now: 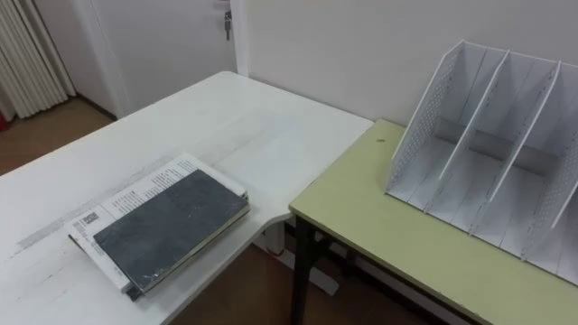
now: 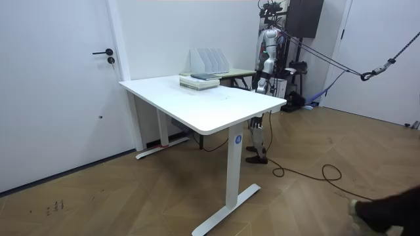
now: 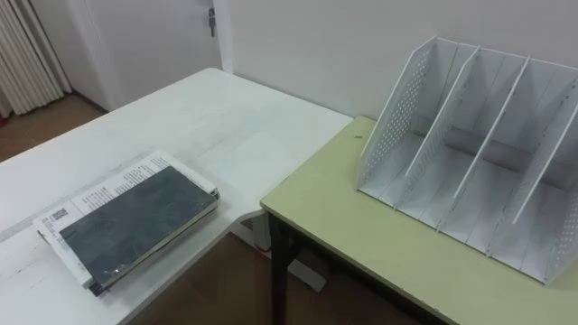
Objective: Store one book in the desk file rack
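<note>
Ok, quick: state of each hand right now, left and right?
Left hand: cannot be told, too small in the room view.
Right hand: cannot be told.

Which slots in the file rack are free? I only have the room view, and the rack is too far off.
Observer: Every compartment of the file rack that the eye views show holds nothing.
Operator: Is it on the white desk?
Observer: No, it stands on a yellow-green table beside the white desk.
Operator: Which book is uppermost?
Observer: A dark grey book, lying flat on a white printed one.
</note>
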Controlling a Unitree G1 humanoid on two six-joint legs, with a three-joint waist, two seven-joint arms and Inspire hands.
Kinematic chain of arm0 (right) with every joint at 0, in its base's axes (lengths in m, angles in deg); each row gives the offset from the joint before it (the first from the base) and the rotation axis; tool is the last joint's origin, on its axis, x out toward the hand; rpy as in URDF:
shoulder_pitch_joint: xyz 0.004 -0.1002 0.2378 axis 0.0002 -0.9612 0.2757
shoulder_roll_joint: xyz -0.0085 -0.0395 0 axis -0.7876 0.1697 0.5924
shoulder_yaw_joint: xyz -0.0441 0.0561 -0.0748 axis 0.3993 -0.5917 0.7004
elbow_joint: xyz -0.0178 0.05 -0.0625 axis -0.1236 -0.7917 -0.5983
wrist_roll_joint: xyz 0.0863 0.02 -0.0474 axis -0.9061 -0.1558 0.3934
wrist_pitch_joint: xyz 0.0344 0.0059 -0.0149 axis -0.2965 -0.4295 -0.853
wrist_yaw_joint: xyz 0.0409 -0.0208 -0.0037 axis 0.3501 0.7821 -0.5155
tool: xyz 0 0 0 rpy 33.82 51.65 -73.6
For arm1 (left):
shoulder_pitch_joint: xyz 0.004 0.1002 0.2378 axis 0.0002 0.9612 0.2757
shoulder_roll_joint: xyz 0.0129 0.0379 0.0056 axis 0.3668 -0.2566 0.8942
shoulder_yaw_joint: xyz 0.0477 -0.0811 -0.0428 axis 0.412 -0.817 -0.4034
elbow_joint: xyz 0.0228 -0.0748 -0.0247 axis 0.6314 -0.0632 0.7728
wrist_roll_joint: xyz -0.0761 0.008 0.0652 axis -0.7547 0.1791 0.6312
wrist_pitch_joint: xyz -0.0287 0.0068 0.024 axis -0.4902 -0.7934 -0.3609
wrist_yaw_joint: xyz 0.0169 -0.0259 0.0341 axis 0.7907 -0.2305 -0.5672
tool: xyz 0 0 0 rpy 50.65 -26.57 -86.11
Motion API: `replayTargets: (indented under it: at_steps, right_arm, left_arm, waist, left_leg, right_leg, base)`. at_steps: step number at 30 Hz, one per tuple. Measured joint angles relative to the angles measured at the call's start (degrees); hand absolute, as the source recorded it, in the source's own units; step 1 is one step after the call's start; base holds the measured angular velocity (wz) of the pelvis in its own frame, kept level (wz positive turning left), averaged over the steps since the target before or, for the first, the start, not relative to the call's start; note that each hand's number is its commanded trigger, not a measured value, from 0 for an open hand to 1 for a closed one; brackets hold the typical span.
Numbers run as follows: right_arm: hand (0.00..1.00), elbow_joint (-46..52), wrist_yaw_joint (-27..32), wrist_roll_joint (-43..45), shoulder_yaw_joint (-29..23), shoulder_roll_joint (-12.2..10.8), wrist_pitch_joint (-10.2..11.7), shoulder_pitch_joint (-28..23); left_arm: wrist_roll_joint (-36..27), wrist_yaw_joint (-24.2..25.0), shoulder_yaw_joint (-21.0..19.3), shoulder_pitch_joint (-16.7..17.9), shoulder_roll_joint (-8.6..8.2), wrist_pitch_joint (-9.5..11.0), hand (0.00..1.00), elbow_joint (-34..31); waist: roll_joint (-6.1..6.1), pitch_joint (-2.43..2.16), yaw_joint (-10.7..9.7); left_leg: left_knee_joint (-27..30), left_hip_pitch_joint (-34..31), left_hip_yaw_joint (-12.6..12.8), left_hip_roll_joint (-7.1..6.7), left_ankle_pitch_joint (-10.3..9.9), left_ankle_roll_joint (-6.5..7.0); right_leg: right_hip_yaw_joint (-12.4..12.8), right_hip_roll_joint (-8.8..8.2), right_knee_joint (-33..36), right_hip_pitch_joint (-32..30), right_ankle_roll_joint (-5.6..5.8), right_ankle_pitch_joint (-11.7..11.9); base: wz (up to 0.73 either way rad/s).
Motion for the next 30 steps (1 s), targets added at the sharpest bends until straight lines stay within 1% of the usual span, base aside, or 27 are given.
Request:
replayTargets:
  at_steps: [10, 14, 18, 22, 28, 30]
  right_arm:
    - [0.00, 0.0, 0.1, 0.1, 0.0, 0.0, 0.1, 0.0]
    - [0.00, 0.0, 0.9, 0.3, 0.0, 0.0, 0.5, 0.0]
    - [0.00, 0.0, 1.6, 0.8, -0.1, 0.0, 1.1, 0.0]
    - [0.00, 0.0, 1.8, 0.8, 0.0, 0.0, 1.2, 0.0]
    - [0.00, -0.4, 3.4, 0.7, 0.0, -0.2, 1.3, 0.3]
    - [0.00, -1.7, 4.4, 1.6, 0.0, -0.2, 1.9, 1.2]
  left_arm:
    - [0.0, 0.5, 0.1, -0.1, 0.03, 0.2, 0.00, 0.0]
    - [0.0, 0.5, 0.0, -0.1, 0.03, 0.3, 0.00, 0.0]
    - [0.1, 0.3, -0.7, -0.1, 0.03, 1.3, 0.00, 0.0]
    - [0.3, 0.2, -0.7, -0.1, 0.03, 1.6, 0.00, 0.0]
    - [3.5, 0.1, 0.0, -0.6, 0.09, 1.7, 0.00, -1.1]
    - [7.5, 0.0, 0.6, -0.9, 0.12, 2.1, 0.00, -2.6]
  waist:
    - [0.00, 0.00, 0.1]
    - [-0.03, 0.01, 0.1]
    - [-0.16, 0.02, 0.0]
    - [-0.24, 0.06, 0.0]
    - [-0.49, 0.18, -0.1]
    - [-0.58, 0.23, -0.2]
  left_leg:
    - [0.1, 0.0, 0.1, 0.00, 0.0, 0.00]
    - [0.1, 0.1, 0.1, 0.00, 0.0, 0.00]
    - [0.1, 0.1, 0.0, 0.00, 0.0, 0.00]
    - [0.1, 0.1, 0.1, 0.00, 0.0, 0.00]
    - [0.5, 0.0, -0.1, -0.06, 0.0, 0.00]
    - [0.6, -0.2, -0.1, -0.06, 0.0, 0.01]
  right_leg:
    - [0.1, -0.01, 0.0, 0.0, 0.00, 0.0]
    - [0.1, -0.01, 0.0, 0.0, 0.00, 0.0]
    - [0.1, -0.01, 0.1, 0.1, -0.02, 0.0]
    - [0.0, -0.02, 0.0, 0.1, -0.02, 0.0]
    - [0.0, -0.06, 0.0, 0.0, 0.01, -0.1]
    - [0.1, -0.05, 0.1, -0.3, 0.04, -0.2]
  base:
    - [0.00]
    - [0.00]
    - [0.00]
    - [0.00]
    - [0.00]
    - [0.02]
